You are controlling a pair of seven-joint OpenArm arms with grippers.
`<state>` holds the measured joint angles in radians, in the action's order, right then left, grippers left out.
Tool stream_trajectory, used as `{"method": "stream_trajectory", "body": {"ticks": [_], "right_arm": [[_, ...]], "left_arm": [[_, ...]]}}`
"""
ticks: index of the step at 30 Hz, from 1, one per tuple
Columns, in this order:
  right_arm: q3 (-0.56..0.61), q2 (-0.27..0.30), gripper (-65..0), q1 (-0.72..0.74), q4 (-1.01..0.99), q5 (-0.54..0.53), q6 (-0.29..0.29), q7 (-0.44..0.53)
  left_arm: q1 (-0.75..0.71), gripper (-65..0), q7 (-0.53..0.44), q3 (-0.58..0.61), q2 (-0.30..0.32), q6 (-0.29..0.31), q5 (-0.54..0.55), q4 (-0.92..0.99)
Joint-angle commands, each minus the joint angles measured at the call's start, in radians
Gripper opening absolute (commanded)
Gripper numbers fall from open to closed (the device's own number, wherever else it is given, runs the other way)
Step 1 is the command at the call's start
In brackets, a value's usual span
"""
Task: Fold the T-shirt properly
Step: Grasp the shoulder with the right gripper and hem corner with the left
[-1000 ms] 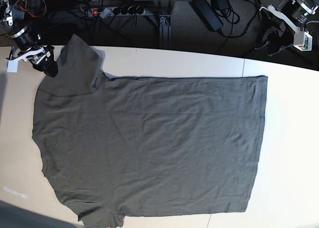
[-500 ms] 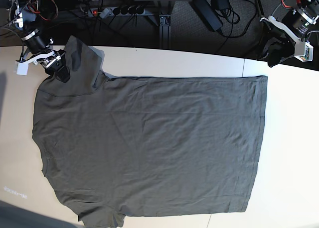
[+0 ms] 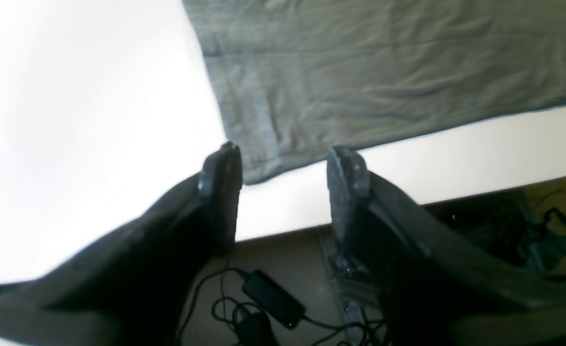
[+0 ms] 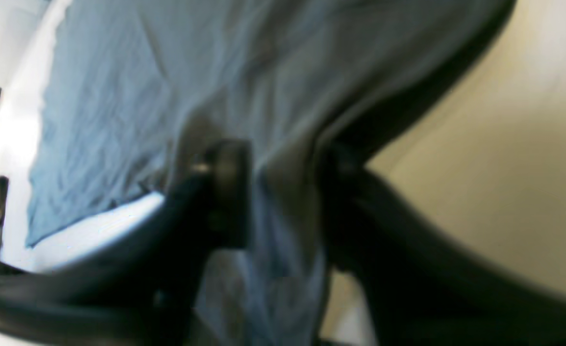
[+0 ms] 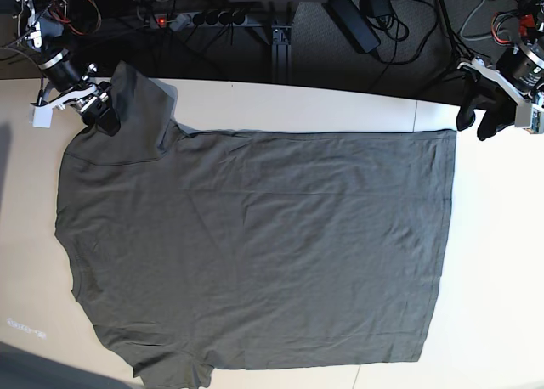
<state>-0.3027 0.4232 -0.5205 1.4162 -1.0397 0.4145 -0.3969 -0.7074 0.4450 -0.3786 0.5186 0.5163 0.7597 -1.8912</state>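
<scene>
The dark olive-grey T-shirt [image 5: 255,245] lies spread flat on the pale table [image 5: 493,279], collar side to the left and hem to the right. My right gripper [image 5: 104,117] is at the far sleeve. In the blurred right wrist view its jaws [image 4: 283,192] stand apart with sleeve cloth [image 4: 143,72] between them. My left gripper [image 5: 483,121] is open just off the hem's far corner. In the left wrist view [image 3: 283,166] that corner of the shirt [image 3: 383,72] lies between and just beyond the fingertips [image 3: 220,178].
The table's far edge runs just behind both grippers. Beyond it are a power strip [image 5: 200,19], a black adapter [image 5: 353,19] and cables on the floor. A table seam [image 5: 416,117] runs near the hem.
My right gripper moved right onto the far sleeve, then shifted slightly. My left gripper came down and right, from behind the table edge toward the hem's far corner.
</scene>
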Motion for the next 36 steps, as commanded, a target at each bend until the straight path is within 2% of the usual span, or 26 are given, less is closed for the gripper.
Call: {"method": "stream_trajectory", "body": {"ticks": [1, 2, 3, 7, 12, 18, 24, 36], "right_arm": [[0.004, 0.006, -55.4, -0.011, -0.002, 0.03, 0.011, -0.045], [0.004, 0.006, -61.7, -0.008, -0.002, 0.032, 0.011, -0.045], [0.004, 0.006, -65.0, -0.006, -0.002, 0.049, 0.011, -0.044], [0.004, 0.006, -65.0, -0.003, 0.0, 0.121, 0.009, -0.018], [0.004, 0.006, -65.0, -0.003, 0.016, 0.151, 0.01, -0.018], [0.004, 0.006, -65.0, -0.003, 0.018, 0.151, 0.009, -0.018], [0.004, 0.006, -65.0, -0.003, 0.018, 0.15, 0.009, -0.018], [0.004, 0.009, -65.0, -0.004, 0.018, 0.15, 0.01, -0.019]], "left_arm": [[0.002, -32.9, -0.016, -0.007, 0.02, -0.017, 0.015, -0.012], [0.006, -32.9, -0.015, -0.007, 0.025, -0.02, 0.015, -0.011], [0.008, -32.9, -0.014, -0.007, 0.029, -0.023, 0.014, -0.011], [0.01, -33.0, -0.014, -0.007, 0.033, -0.064, 0.015, -0.004], [0.031, -33.0, 0.032, -0.007, 0.033, -0.064, 0.054, 0.026], [0.145, -33.0, 0.089, 0.006, 0.048, -0.064, 0.102, 0.158], [0.228, -33.0, 0.106, 0.13, 0.101, -0.063, 0.118, 0.263], [0.41, -33.0, 0.136, 0.305, 0.102, -0.056, 0.132, 0.448]]}}
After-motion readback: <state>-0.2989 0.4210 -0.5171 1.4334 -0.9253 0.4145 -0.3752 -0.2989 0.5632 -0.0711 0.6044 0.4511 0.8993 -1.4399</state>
